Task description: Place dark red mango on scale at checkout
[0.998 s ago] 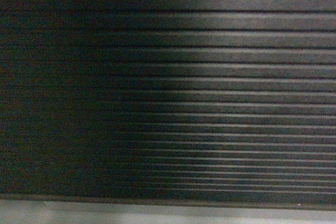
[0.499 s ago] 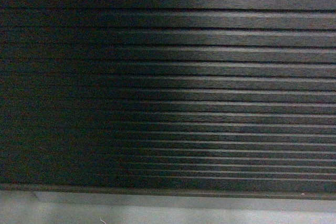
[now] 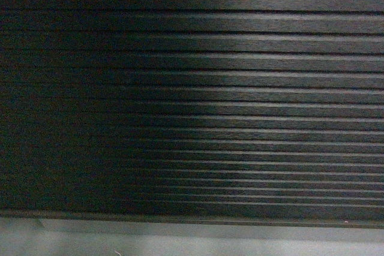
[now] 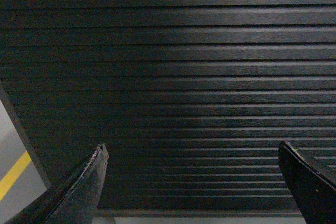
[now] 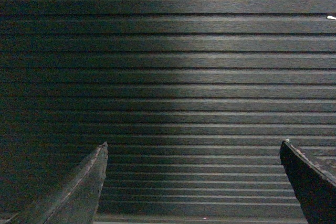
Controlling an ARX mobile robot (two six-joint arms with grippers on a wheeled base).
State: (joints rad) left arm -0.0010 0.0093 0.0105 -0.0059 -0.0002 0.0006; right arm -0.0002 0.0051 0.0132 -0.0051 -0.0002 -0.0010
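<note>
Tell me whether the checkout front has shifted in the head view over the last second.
Yes. The checkout front's lower edge now sits higher against the frame bottom, showing more grey plinth; the camera likely moved.

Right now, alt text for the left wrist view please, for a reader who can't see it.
The ribbed dark front of the checkout fills nearly the whole frame, seen close and head-on. The left end effector is open and empty, its two dark fingers at the bottom corners. At far left, past the counter's end, a sliver of grey floor with a yellow line shows.

right pincer (image 5: pixel 191 153) spread wide (nothing held) | faces checkout (image 5: pixel 168 66) ribbed front
</note>
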